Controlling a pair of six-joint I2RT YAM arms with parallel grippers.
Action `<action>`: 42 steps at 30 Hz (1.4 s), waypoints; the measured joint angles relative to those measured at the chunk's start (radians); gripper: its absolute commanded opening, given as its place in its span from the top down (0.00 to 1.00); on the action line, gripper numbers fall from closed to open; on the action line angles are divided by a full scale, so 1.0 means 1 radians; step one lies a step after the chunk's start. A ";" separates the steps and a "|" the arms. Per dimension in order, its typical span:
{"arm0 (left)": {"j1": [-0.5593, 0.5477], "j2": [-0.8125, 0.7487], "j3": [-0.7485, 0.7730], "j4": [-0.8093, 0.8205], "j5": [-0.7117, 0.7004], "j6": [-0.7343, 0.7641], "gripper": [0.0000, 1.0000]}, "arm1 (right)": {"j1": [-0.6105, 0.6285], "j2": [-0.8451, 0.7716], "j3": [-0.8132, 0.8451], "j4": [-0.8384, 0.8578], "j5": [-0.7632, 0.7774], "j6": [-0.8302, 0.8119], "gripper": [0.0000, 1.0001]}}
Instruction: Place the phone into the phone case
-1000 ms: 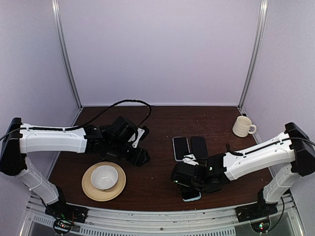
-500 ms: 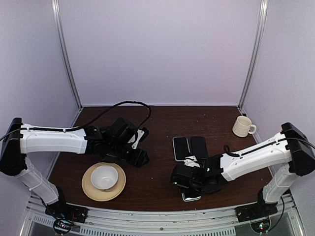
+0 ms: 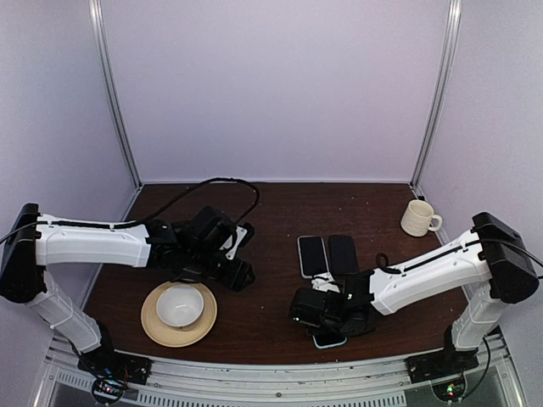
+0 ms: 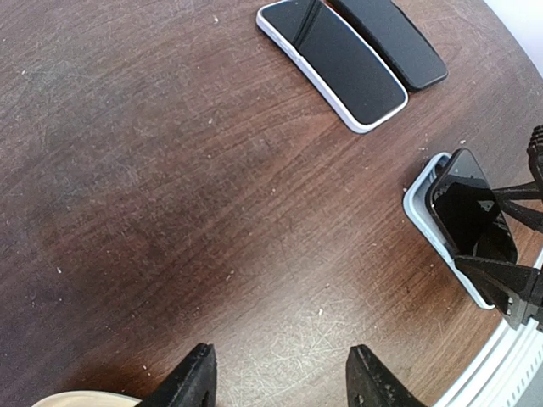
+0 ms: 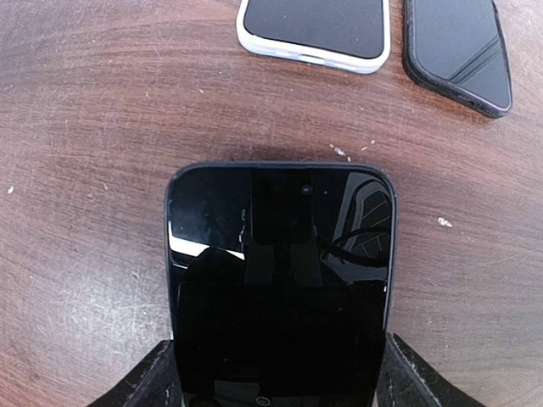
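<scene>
Phone (image 5: 280,254), clamped across its width by the right gripper (image 5: 276,388), tilts over the phone case (image 4: 414,199); align all 4 corners before pressing down. Left gripper (image 4: 280,386) hangs open, empty.

Room along the table's (image 3: 280,203) far edge
We see a light-rimmed phone (image 3: 311,255) and dark slab (image 3: 343,253) mid-table, a mug (image 3: 417,218) far right, a plate (image 3: 153,327) near left, the right gripper (image 5: 278,377) holding the phone (image 5: 280,254) at the near edge.

The light is soft and even. The phone (image 5: 280,288) shines like a mirror. The table (image 4: 170,212) looks bent near the edges, maybe from the lens.
</scene>
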 measured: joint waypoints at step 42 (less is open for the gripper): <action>-0.098 0.140 0.161 -0.050 0.003 0.080 0.33 | -0.086 -0.153 -0.114 -0.069 -0.407 -0.138 0.79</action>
